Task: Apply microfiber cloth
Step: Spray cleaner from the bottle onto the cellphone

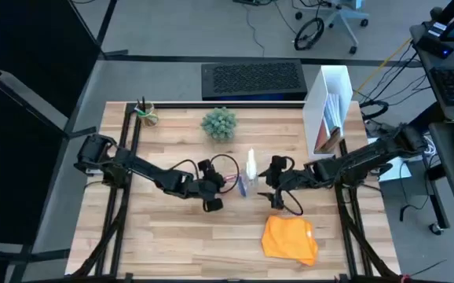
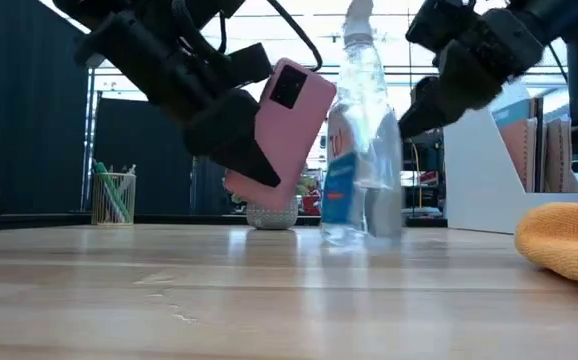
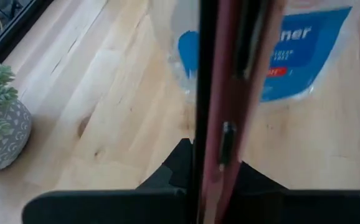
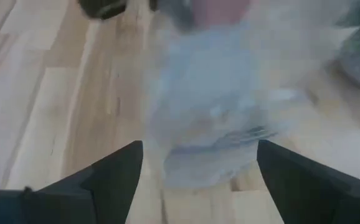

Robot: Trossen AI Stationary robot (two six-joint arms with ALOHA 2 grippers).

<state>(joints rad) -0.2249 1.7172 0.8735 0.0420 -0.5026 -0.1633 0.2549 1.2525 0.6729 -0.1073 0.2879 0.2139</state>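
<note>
We see the left gripper [image 2: 254,165] clamped on a pink-backed phone [image 2: 287,120], lifted and tilted just beside the spray bottle [image 2: 362,150]. The right gripper [image 4: 198,171] hangs spread open close to the bottle. The orange microfiber cloth [image 1: 290,237] lies on the table [image 1: 172,236], near the front edge, untouched.

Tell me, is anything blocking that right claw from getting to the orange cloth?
Nothing visible does. The right gripper, open, faces the spray bottle, while the microfiber cloth lies on open table nearer the front edge.
</note>
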